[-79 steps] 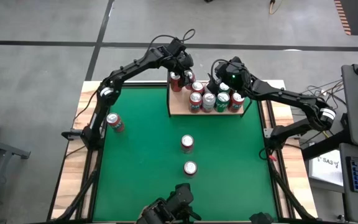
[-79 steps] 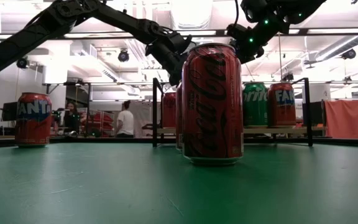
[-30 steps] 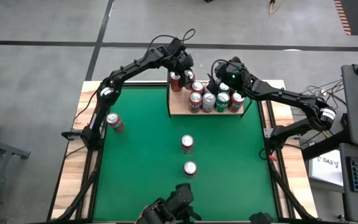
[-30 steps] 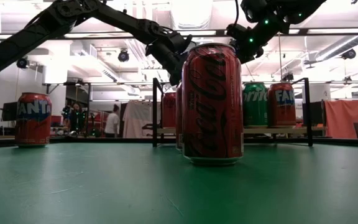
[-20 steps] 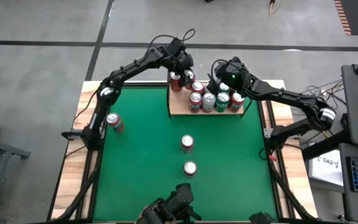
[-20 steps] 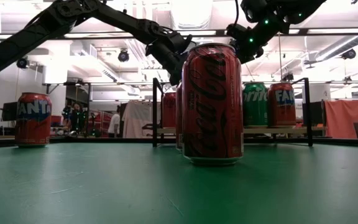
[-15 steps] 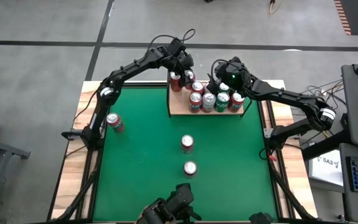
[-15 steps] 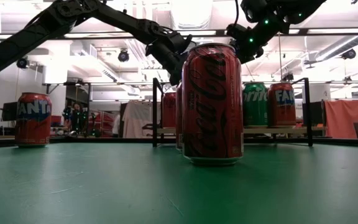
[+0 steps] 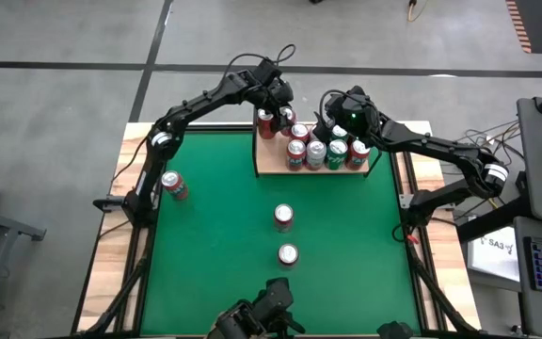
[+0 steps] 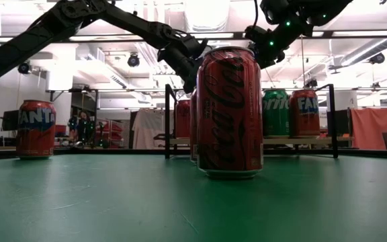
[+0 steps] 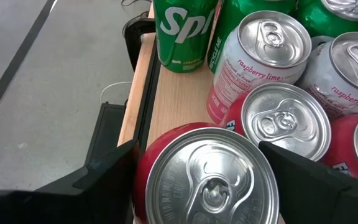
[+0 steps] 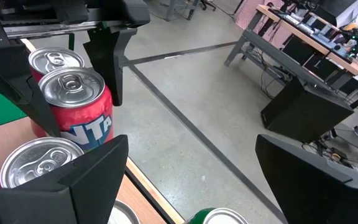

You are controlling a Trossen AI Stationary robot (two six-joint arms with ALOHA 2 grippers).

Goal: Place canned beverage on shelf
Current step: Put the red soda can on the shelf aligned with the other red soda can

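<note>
Hovering over the far left corner of the wooden shelf (image 9: 273, 168), left gripper (image 9: 277, 105), fingers (image 11: 110, 171) spread wide either side of a red can (image 11: 201, 177) standing on the board, apparently not pressing it. Beside that can, more cans on the shelf: a raspberry lime can (image 11: 260, 59), a Sprite can (image 11: 182, 31). Poised above the cluster of cans near the shelf's far middle, right gripper (image 9: 332, 118), fingers (image 12: 89, 171) wide apart, holding nothing; ahead of it a red Fanta can (image 12: 79, 109). Standing loose on the green table (image 9: 215, 273): a Fanta can (image 9: 173, 185) at the left edge, two Coca-Cola cans (image 9: 283, 217) (image 9: 288, 254) mid-table.
</note>
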